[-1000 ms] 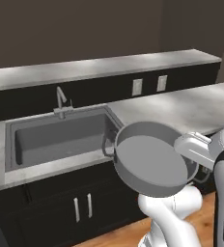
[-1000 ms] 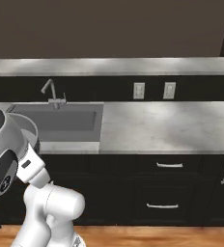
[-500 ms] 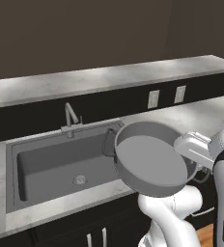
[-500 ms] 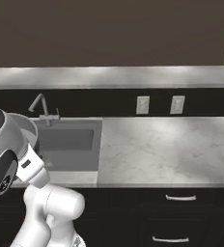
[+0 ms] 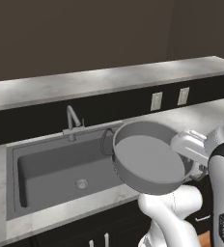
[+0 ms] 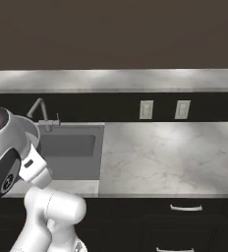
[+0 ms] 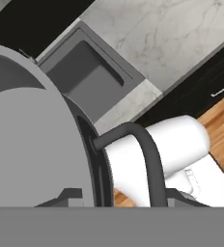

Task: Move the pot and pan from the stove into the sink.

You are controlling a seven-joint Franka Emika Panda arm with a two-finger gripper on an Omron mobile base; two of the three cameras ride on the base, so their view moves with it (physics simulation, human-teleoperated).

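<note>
Grey metal fills the near side of the scene: the pot [image 5: 150, 161] hangs in the air, tilted so its open mouth faces up and back, above the bench's front edge just right of the sink [image 5: 51, 166]. In the hand view the tool [image 7: 119, 198] sits at the pot's looped handle [image 7: 143, 149], one dark tip to each side of it, so it appears to be gripping the pot there.

To finish this step well, I judge the pot should be carried left until it is wholly over the basin, levelled, and lowered slowly onto the floor near the drain [image 5: 81, 183] before letting go. It should keep apart from the faucet [image 5: 73, 120] at the sink's back edge. A grip by the handle alone may let the pot swing, so slow moves suit.

Marbled pale stone makes the bench [image 6: 175, 152], with dark cabinets [image 6: 185, 216] below its front edge. Two outlets [image 6: 164, 109] sit on the black wall behind its back edge, and wood floor [image 7: 220, 130] lies beneath.
</note>
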